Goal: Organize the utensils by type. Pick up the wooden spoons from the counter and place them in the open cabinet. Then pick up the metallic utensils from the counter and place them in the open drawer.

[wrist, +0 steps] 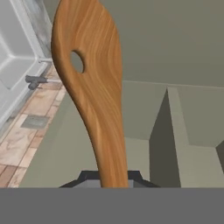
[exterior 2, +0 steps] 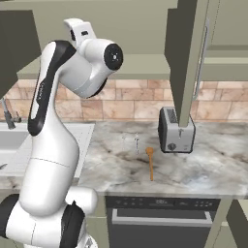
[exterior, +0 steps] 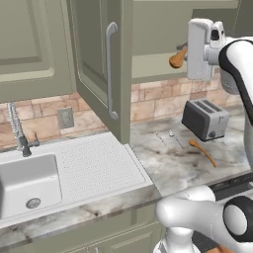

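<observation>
Two orange-brown wooden spoons: one wooden spoon with a hole in its flat blade (wrist: 89,83) pinched in the two-finger gripper (exterior: 184,53), the second wooden spoon with a small round bowl and long thin handle (exterior: 203,151) lying on the grey-beige marbled stone counter (exterior: 168,165), well below the gripper. Two thin silver-grey metal utensils (exterior: 168,138) lie side by side on the counter, also well below the gripper, just beside the lying spoon's bowl end in the right base view (exterior 2: 131,142). One silver two-slot toaster (exterior: 205,119) sits below the gripper, near the brick backsplash. White arm raised high, forearm up, hand level with the olive-green open wall cabinet (exterior: 148,47), gripper pointing left along the cabinet front; the tall panelled door with long silver bar handle (exterior: 111,69) stands open ahead of the gripper, toward the white ribbed sink drainboard (exterior: 94,165). In the hand view the held spoon rises from between the dark fingertips, jaws closed on its handle, blade end farthest from the hand, wood grain clear, one round hole through the blade. In the left base view only the spoon's rounded orange end (exterior: 177,58) sticks out from the hand, above the cabinet's flat shelf; can't tell if it touches the shelf.
</observation>
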Controlling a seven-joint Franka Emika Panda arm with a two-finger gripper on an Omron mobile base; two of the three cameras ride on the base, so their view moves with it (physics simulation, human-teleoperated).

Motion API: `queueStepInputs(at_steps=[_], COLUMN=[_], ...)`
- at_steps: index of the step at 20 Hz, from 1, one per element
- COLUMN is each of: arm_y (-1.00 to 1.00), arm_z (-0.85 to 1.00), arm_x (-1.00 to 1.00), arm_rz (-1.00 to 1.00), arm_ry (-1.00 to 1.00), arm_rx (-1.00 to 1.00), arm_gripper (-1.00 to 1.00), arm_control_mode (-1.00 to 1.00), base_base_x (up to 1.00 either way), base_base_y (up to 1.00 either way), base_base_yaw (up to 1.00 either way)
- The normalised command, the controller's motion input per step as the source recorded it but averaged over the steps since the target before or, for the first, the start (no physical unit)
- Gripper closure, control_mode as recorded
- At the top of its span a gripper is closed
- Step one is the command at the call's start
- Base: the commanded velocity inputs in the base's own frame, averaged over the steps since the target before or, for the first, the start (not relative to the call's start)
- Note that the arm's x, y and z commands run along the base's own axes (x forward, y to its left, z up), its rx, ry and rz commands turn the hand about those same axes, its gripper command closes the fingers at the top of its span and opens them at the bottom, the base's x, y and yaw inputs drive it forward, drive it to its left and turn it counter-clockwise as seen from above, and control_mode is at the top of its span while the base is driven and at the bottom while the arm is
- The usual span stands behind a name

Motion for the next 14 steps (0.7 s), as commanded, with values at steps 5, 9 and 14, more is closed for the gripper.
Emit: queueStepInputs(at_steps=[5, 9, 14], arm_y=[0.18, 0.12, 0.06], arm_z=[-0.06, -0.09, -0.04], arm_x=[0.2, 0.09, 0.22], arm_rz=[0.0, 0.0, 0.0], arm_ry=[-0.03, 0.0, 0.0], arm_rx=[-0.07, -0.07, -0.02], arm_gripper=[1.0, 1.0, 1.0], arm_control_mode=[-1.0, -1.0, -1.0], base_base_x=[0.0, 0.0, 0.0], base_base_y=[0.0, 0.0, 0.0], base_base_yaw=[0.0, 0.0, 0.0])
